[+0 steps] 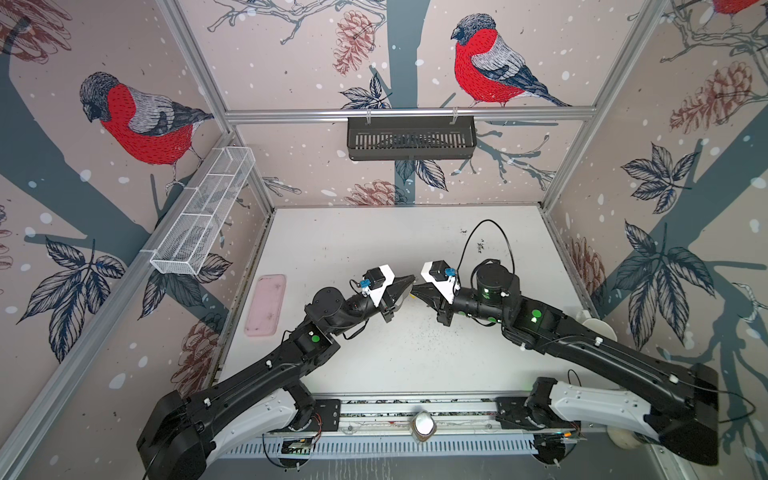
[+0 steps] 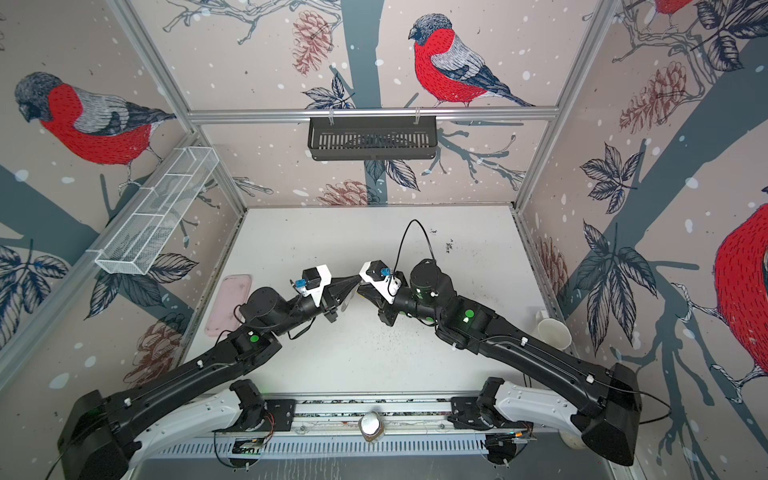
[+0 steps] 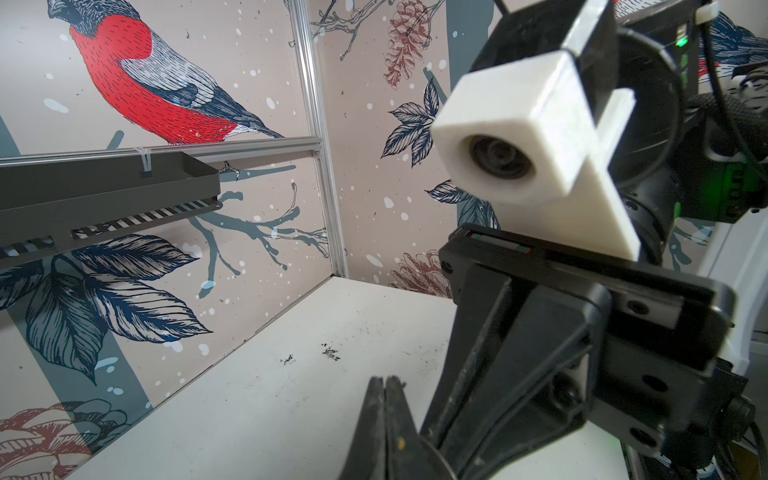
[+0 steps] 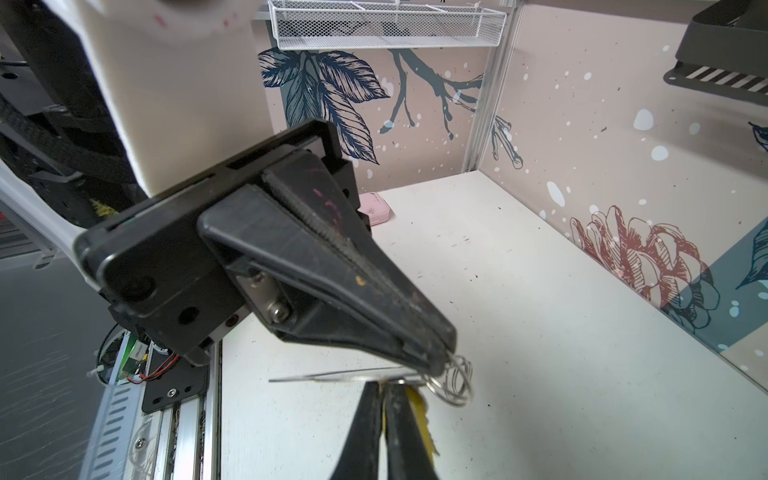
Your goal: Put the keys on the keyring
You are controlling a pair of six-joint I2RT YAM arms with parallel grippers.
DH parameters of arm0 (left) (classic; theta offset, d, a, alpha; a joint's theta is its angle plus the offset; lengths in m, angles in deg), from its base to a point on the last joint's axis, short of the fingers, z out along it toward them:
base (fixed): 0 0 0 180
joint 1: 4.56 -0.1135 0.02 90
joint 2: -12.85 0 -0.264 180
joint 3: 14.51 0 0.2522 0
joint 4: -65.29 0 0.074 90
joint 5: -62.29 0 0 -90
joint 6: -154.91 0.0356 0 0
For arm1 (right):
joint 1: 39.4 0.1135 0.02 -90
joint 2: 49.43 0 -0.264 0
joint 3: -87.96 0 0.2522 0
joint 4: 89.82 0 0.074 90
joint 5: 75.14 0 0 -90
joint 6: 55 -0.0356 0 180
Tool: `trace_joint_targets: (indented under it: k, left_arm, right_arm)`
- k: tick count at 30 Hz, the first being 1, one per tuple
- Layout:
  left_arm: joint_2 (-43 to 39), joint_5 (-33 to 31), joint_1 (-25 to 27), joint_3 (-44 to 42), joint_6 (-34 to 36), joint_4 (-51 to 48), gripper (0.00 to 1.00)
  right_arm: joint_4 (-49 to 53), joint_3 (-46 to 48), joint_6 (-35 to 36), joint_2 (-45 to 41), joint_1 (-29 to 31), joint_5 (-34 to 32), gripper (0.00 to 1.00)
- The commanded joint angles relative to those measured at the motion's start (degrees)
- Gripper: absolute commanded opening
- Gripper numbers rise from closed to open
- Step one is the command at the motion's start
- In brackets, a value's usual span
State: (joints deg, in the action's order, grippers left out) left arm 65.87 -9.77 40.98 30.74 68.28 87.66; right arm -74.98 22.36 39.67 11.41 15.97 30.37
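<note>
**Hands tip to tip above the table, key at the rings but not seen on**

Both hands meet in mid-air over the middle of the table (image 1: 374, 241), well clear of the pink tray (image 1: 266, 305) by its left edge. In the right wrist view the left hand (image 4: 441, 356) is clamped shut, with the little wire rings (image 4: 457, 382) of the keyring pinched at its very tip. A thin flat edge (image 4: 332, 377) running back from the rings looks like the keyring plate seen side-on, so the keyring appears to hang from that grip, off the table.

The right hand (image 4: 384, 395) has its fingers drawn almost together. The yellow tag (image 4: 415, 405) shows between and beside them, so it seems to be gripping the yellow-tagged key. The key's head sits just beside the rings, perhaps touching them.

Judging by this, the task is at the threading of one key. Whether a ring has already passed through the key's hole cannot be told, as the metal parts overlap and are small. The blue-tagged key appears in no view, so whether it is on a ring or yet to be fetched stays unknown.
</note>
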Motion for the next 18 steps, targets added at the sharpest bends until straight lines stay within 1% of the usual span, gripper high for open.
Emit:
trace_joint_targets:
  k: [1,3,5,9,13,18]
  left_arm:
    - [-0.25,1.39,-0.10,-0.06,-0.60,5.18,0.00]
    - [-0.45,1.48,-0.12,-0.36,-0.64,5.38,0.00]
    - [-0.91,1.57,-0.11,-0.53,-0.65,5.39,0.00]
    - [-1.83,1.66,-0.10,-0.87,-0.40,5.06,0.00]
    - [-2.81,1.77,-0.10,-1.40,-0.21,5.07,0.00]
    - [-3.42,3.09,-0.12,-1.47,0.21,4.05,0.00]
  right_arm:
    - [-0.34,-0.41,1.29,0.23,0.46,2.79,0.16]
    - [0.27,-0.32,1.69,0.17,0.52,2.28,0.21]
    - [1.04,-0.05,1.70,-0.16,0.51,0.45,0.28]
    - [1.64,0.60,1.66,-1.89,0.48,-1.96,0.37]
    - [1.49,1.29,1.05,-4.50,0.33,-5.22,0.40]
    - [1.20,1.36,1.30,-7.46,-0.39,-5.34,0.42]
